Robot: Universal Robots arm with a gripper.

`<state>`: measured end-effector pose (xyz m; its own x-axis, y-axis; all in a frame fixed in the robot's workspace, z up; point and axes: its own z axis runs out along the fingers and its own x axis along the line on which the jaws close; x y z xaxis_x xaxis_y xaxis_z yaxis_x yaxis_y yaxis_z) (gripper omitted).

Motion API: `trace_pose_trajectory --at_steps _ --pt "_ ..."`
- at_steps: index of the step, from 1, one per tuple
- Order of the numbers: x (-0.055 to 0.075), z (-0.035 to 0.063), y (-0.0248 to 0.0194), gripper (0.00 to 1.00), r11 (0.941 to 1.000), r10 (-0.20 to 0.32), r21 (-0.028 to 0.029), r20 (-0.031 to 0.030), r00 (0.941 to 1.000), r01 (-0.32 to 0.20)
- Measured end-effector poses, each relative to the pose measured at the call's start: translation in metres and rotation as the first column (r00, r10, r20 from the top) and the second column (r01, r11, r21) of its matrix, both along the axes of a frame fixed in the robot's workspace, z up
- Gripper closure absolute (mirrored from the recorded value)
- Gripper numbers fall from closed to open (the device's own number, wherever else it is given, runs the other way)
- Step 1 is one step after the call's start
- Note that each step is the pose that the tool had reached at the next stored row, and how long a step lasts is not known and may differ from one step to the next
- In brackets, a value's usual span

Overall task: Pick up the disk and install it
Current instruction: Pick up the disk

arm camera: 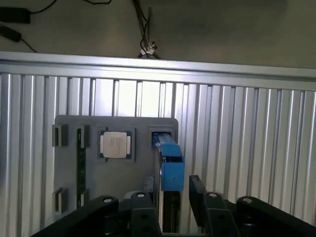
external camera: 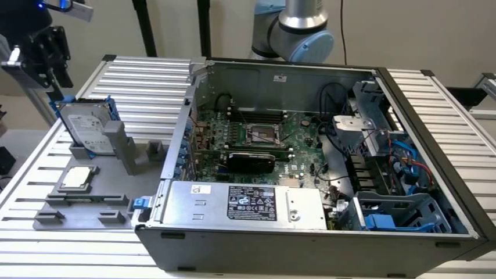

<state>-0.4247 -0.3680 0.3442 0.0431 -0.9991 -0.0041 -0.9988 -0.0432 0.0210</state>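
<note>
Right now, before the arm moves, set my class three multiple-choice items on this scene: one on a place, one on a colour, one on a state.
1. Where is the disk?
A. In the grey holder outside the computer case
B. Inside the case
C. In the gripper

2. What colour is the disk's carrier?
A. Red
B. Blue
C. Yellow

3. How is the gripper?
A. Shut on the disk
B. Shut on the chip
C. Open, holding nothing

Answers:
1 A: it stands on edge in the holder, at the exterior view's left.
2 B: blue plastic frames the disk.
3 C: its fingers stand apart, clear of the disk.
</note>
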Motion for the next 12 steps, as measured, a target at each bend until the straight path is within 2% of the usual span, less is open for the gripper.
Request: trace_pose_trajectory --at_steps 12 --pt "-0.001 -0.0201 0.0001 0.0 1.0 0.0 0.0 0.0 1.0 0.0"
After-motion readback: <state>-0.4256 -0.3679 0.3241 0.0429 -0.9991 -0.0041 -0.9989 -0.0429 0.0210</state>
